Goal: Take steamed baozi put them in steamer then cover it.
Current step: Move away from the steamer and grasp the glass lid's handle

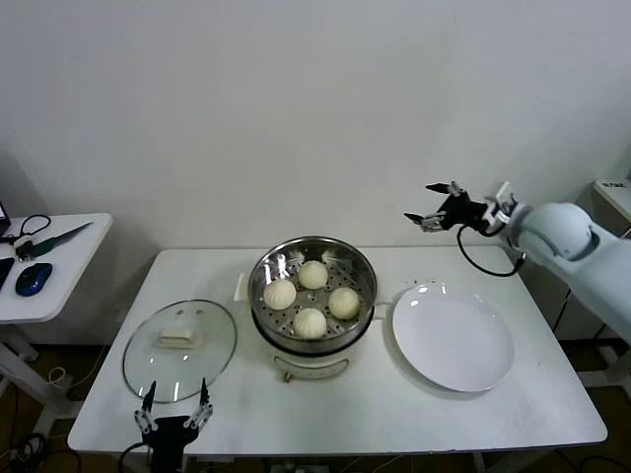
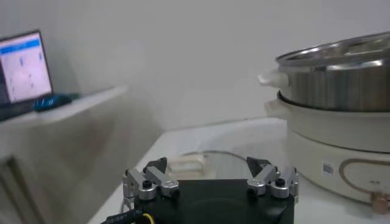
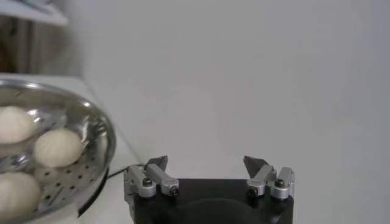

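The white worktop (image 1: 394,414) carries everything, with the right arm (image 1: 577,246) reaching in high from the right side, bent at the wrist so that its right gripper (image 1: 426,204) hangs in the air above and behind the white plate (image 1: 454,340), pointing toward the steamer, fingers spread apart and holding nothing. The steamer (image 1: 314,296) stands at the middle of the worktop, a shiny steel basket with a perforated floor set on a cream-white pot base with side handles. Left of it, flat on the worktop, lies the cover (image 1: 179,349), clear glass with a metal rim and a cream-white block handle at its centre. The left gripper (image 1: 175,406) sits low at the near edge just in front of the cover, fingers spread wide and empty. Inside the steamer rest the four steamed baozi (image 1: 312,298), smooth, round, cream-white domes set close together on the perforated floor.
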